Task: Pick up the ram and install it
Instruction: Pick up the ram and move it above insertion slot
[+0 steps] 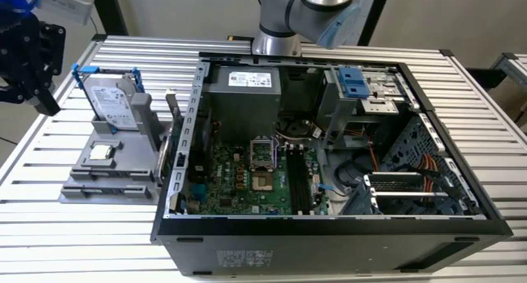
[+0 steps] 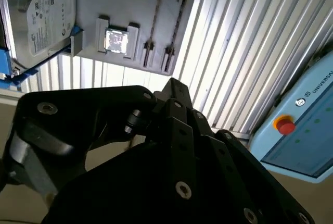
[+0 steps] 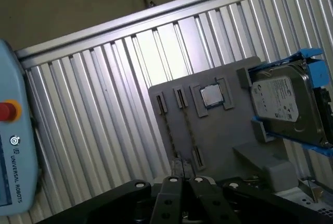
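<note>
**Empty hand, and a thin stick in tight company**

At the exterior view's centre is the open computer case (image 1: 329,233), and that is where I would expect the worst trouble. The long black slots (image 1: 300,181) on the motherboard (image 1: 239,184) lie low between the metal walls, with loose cables (image 1: 428,175) near them. A stick brought down tilted, or off the line of a slot, would likely jam on its edge. Hard pressing then could bend the board.

Further over, on the exterior view's left, the grey holder (image 1: 132,156) sits on the ribbed table (image 1: 82,233) just beside the case. The ram (image 3: 190,130), as best I can make out in the first wrist view, is the thin dark strip standing on edge in one of the holder's narrow grooves; edge-on it gives little to go by. The small square chip (image 1: 100,151) lies near it, and the hard drive (image 1: 111,104) stands beyond. A grip on so thin an edge could slip or cock the stick in its groove, and a careless reach could knock the chip.

Farthest off, the gripper (image 1: 27,107) hangs past the table's edge at the exterior view's left, near the holder. Its fingers (image 1: 46,104) are shut, with nothing between them, and they touch nothing.
</note>
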You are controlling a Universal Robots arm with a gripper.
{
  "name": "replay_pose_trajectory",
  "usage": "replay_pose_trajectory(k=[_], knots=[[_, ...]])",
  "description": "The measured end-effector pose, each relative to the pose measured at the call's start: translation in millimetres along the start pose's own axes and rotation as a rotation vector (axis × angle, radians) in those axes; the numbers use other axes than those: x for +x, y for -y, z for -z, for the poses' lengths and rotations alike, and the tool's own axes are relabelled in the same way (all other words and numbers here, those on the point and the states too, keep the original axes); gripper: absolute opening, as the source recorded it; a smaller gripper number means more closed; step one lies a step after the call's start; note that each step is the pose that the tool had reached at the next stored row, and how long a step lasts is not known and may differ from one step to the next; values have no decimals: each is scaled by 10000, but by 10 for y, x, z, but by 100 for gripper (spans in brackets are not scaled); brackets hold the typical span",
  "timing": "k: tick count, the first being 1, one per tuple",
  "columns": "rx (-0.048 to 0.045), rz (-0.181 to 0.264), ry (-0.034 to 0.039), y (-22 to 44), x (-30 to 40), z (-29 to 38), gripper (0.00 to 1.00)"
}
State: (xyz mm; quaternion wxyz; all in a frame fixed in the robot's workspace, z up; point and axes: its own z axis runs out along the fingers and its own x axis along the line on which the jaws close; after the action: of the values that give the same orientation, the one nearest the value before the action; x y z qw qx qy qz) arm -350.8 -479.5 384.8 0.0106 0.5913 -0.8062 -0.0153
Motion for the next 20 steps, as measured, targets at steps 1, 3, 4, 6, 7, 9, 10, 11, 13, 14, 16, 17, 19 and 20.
replay_pose_trajectory(k=[1,3,4,6,7,9,10,11,13,14,16,17,19,20], knots=[[25,124,2,0,0,0,0],[70,360,9,0,0,-3,0],[82,484,9,0,0,-4,0],[83,731,1,0,1,-4,0],[84,857,-3,-1,1,-5,0],[83,1108,-11,0,1,-5,0],[84,1243,-14,0,1,-5,0],[82,1379,-20,0,0,-4,0],[82,1654,-29,0,0,-5,0],[82,1790,-33,0,0,-5,0],[80,2054,-43,0,0,-4,0],[80,2165,-47,0,0,-4,0],[80,2271,-49,0,0,-5,0],[80,2274,-50,0,0,-5,0]])
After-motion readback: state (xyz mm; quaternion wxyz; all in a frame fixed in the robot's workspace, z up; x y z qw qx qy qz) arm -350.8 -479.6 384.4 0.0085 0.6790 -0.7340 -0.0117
